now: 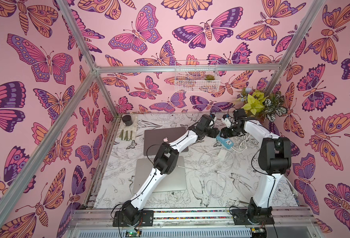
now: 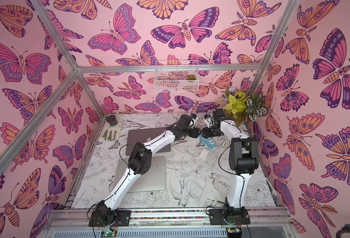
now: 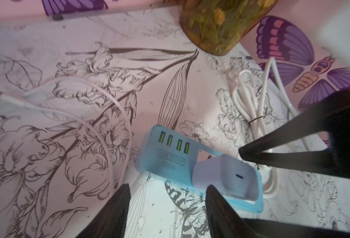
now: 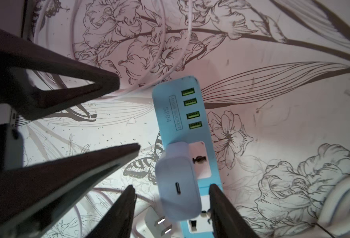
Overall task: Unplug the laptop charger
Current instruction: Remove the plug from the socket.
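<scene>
Pink butterfly wallpaper closed in the cell, and the desk carried a black-and-white botanical print. On it lay the blue power strip, flat, with both arms meeting above it in both top views. The white charger stood plugged into a socket of the strip, beside its row of green USB ports.

The charger looked like a small, hard, smooth plastic brick: light, rigid, rounded at the corners and probably slippery. Its two flat opposite sides, low toward the strip, seemed the best hold. The strip itself looked light enough to lift along unless pinned down.

The right fingers were released, straddling the charger with a gap showing on one side. The left fingers were released too, with bare desk between them and one tip just beside the charger.

The top views showed the whole arms but hid the charger beneath the wrists. The left wrist view best showed a tied white cable bundle beyond the strip. Only the right wrist view showed a loose two-pronged plug beside the strip. The charger's port sat empty.
</scene>
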Controlling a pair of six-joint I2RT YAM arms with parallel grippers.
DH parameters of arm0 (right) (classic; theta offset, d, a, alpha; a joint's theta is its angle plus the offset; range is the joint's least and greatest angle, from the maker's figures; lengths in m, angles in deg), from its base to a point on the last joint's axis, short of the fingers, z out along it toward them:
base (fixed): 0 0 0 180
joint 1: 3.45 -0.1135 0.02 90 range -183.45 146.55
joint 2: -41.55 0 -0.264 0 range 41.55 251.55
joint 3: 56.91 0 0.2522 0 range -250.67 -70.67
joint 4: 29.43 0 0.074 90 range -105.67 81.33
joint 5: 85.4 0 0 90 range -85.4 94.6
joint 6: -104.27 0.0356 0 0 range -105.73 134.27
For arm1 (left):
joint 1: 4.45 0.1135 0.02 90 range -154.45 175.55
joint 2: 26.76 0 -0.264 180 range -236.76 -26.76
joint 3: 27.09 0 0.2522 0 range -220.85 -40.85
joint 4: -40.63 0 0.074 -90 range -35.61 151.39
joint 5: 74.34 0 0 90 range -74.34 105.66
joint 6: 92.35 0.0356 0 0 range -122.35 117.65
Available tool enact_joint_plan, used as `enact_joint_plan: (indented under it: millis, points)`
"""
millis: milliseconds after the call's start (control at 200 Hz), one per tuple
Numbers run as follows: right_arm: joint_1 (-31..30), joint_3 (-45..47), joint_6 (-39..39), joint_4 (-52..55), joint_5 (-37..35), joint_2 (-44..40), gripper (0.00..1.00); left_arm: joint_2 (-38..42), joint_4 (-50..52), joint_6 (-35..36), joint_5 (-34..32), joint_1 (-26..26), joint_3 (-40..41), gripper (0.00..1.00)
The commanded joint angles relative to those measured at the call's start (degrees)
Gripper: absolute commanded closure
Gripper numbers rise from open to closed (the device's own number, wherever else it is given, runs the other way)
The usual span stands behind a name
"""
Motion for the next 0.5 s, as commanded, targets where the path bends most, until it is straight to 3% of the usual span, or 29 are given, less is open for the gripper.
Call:
enact_joint_plan:
  millis: [0, 491]
  points:
    - [-0.2, -1.3, -1.1, -0.1, 2.5, 1.5, 0.51, -0.6, 1.5, -2.7, 0.3, 0.2, -2.7, 0.4]
    - [-0.3, -1.2, -2.7, -1.0, -0.9, 0.9, 0.82, -7.9, 0.1, -8.6, 4.4, -0.4, -7.6, 0.5]
